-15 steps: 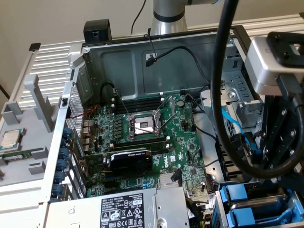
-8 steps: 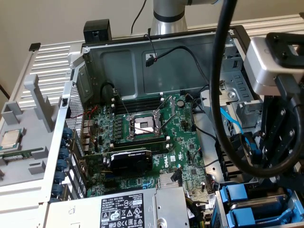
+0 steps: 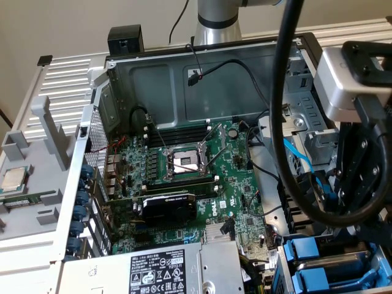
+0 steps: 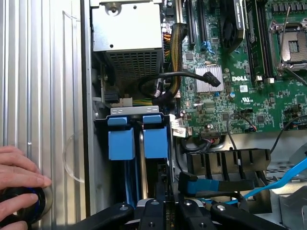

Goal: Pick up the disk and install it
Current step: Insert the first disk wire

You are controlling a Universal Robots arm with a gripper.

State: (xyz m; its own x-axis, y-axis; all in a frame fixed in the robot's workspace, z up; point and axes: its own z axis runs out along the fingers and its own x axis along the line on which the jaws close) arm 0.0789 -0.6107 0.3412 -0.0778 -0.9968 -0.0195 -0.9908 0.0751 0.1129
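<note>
Two bright blue carriers stand side by side in the drive bay at the case's corner. The disk (image 4: pixel 156 142) is the one closer to the motherboard, seen edge-on with its blue end tab showing; in the exterior view the disk (image 3: pixel 304 250) sits low on the exterior view's right. My gripper (image 4: pixel 164 191) hangs straight over its edge, fingers drawn close together. I cannot tell whether they pinch the edge or only rest on it. In the exterior view my gripper (image 3: pixel 348 195) is just above the bay. The second carrier (image 4: pixel 121 143) sits beside it.
The grey power-supply box (image 4: pixel 127 43) stands next to the bay, with the green motherboard (image 4: pixel 249 91) beyond. Black cables (image 4: pixel 192 75) and a light blue data cable (image 4: pixel 283 179) run close to the bay. A person's hand (image 4: pixel 17 167) rests on a dark round object on the ribbed table.
</note>
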